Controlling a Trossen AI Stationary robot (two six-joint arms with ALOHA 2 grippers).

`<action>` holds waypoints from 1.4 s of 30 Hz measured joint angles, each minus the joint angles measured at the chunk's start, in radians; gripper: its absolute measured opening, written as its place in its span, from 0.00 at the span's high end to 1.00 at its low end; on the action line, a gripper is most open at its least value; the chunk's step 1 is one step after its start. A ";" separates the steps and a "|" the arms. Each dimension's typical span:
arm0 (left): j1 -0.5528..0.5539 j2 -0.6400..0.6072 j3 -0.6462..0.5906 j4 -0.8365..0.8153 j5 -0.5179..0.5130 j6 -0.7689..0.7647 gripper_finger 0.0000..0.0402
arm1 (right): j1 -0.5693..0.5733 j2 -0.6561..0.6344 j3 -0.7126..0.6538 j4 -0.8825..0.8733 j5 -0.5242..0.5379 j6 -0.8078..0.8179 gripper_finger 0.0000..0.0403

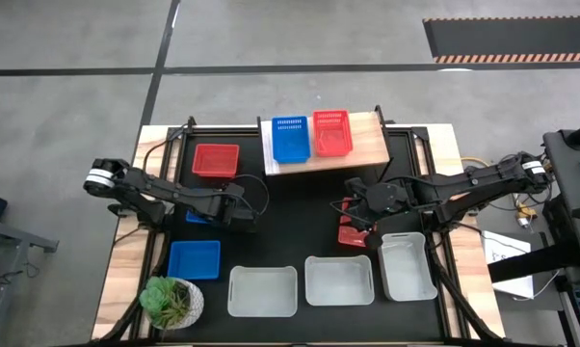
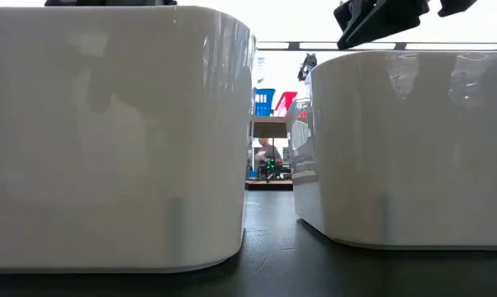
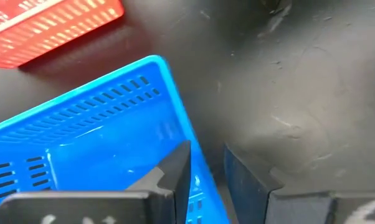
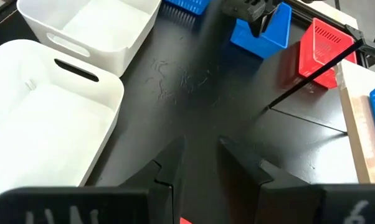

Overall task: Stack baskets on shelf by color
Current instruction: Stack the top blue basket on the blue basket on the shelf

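The light-wood shelf (image 1: 367,149) stands at the table's far edge and carries one blue basket (image 1: 290,140) and one red basket (image 1: 331,133) side by side. My left gripper (image 1: 244,210), left of centre, is open at a second blue basket (image 3: 81,149), which shows flat on the table in the right wrist view (image 4: 262,34). My right gripper (image 1: 359,214), right of centre, is open above a red basket (image 1: 353,231) that stands on the table below it. Another red basket (image 1: 215,160) and another blue basket (image 1: 194,258) lie flat on the table. My left gripper has one finger (image 3: 175,174) inside the blue basket and the other (image 3: 250,186) outside, with the side wall (image 3: 197,177) near a corner between them. The fingers slant down from above. The basket sits flat on the table. My right gripper is over the red basket, of which only a red sliver (image 4: 186,220) shows between the finger bases in its wrist view. In the high view the basket stands below the fingers, partly hidden.
Three white baskets (image 1: 262,289) (image 1: 339,280) (image 1: 408,265) stand in a row along the near edge and fill the low view (image 2: 116,132) (image 2: 405,140). A potted plant (image 1: 171,301) sits at the near left corner. Bare black tabletop (image 1: 300,212) lies between the grippers.
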 joint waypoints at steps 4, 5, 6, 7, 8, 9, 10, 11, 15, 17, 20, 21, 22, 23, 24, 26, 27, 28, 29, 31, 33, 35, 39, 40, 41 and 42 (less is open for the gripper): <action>0.001 0.012 -0.006 0.010 0.000 -0.002 0.80 | 0.000 0.000 -0.001 0.000 0.000 0.000 0.80; 0.001 0.016 -0.007 0.008 0.000 -0.002 0.80 | 0.000 0.000 -0.001 0.000 0.000 0.000 0.80; 0.001 0.021 -0.007 0.009 0.000 -0.002 0.80 | 0.000 0.000 -0.002 -0.002 0.000 0.000 0.80; 0.001 0.025 -0.007 0.016 0.000 -0.002 0.80 | 0.000 0.000 -0.002 -0.002 0.000 0.000 0.80; 0.001 0.030 -0.007 0.018 0.000 -0.001 0.80 | 0.000 0.000 -0.002 -0.003 0.000 0.000 0.80; 0.001 0.036 -0.008 0.019 0.000 -0.001 0.80 | 0.000 0.000 -0.002 -0.004 0.000 0.000 0.80; 0.001 0.042 -0.008 0.022 0.000 -0.001 0.80 | 0.000 0.000 -0.002 -0.004 0.000 0.000 0.80; 0.001 0.046 -0.008 0.025 0.000 0.000 0.80 | 0.000 0.000 -0.002 -0.004 0.000 0.000 0.80; 0.001 0.057 -0.008 0.032 0.002 0.001 0.80 | 0.000 0.000 -0.002 -0.006 -0.001 0.000 0.80; 0.001 0.058 -0.007 0.052 0.022 0.005 0.80 | 0.000 0.000 -0.002 -0.007 -0.001 -0.001 0.80; -0.013 0.058 -0.007 0.143 0.045 0.060 0.80 | 0.000 0.000 -0.002 -0.006 -0.001 -0.002 0.80; -0.017 0.057 -0.007 0.175 0.046 0.087 0.80 | 0.000 0.000 -0.002 -0.007 -0.001 -0.003 0.80; -0.021 0.056 -0.007 0.212 0.047 0.112 0.80 | 0.000 0.000 -0.002 -0.007 -0.001 -0.003 0.80; -0.024 0.055 -0.007 0.250 0.047 0.137 0.80 | 0.000 0.000 -0.002 -0.006 -0.001 -0.002 0.80; -0.028 0.055 -0.007 0.284 0.048 0.160 0.80 | 0.000 0.000 -0.002 -0.006 -0.001 -0.002 0.80; -0.034 0.055 -0.007 0.337 0.050 0.203 0.80 | 0.000 0.000 -0.002 -0.006 -0.001 -0.001 0.80; -0.038 0.052 -0.007 0.355 0.052 0.219 0.80 | 0.000 0.000 -0.002 -0.006 -0.001 -0.001 0.80; -0.042 0.049 -0.007 0.363 0.055 0.233 0.80 | 0.000 0.000 -0.002 -0.004 -0.001 -0.001 0.80; -0.047 0.045 -0.007 0.367 0.060 0.239 0.80 | 0.000 0.000 -0.002 -0.002 -0.001 -0.001 0.80; -0.059 0.033 -0.006 0.365 0.069 0.251 0.80 | 0.000 0.002 -0.002 0.008 -0.002 -0.001 0.80; -0.074 0.014 -0.006 0.366 0.068 0.266 0.80 | 0.000 0.004 -0.003 0.012 -0.001 0.000 0.80; -0.096 -0.005 -0.006 0.367 0.061 0.267 0.80 | 0.000 0.011 -0.003 0.012 -0.002 0.008 0.80; -0.154 -0.055 -0.006 0.366 -0.010 0.326 0.80 | 0.000 0.038 -0.006 0.049 -0.001 0.012 0.80; -0.174 -0.068 -0.006 0.370 -0.038 0.373 0.80 | 0.000 0.048 -0.006 0.070 -0.001 0.006 0.80; -0.197 -0.077 -0.007 0.383 -0.071 0.438 0.80 | 0.000 0.058 -0.006 0.088 -0.001 -0.003 0.80; -0.218 -0.087 -0.010 0.404 -0.102 0.514 0.80 | 0.000 0.068 -0.006 0.103 -0.001 -0.018 0.80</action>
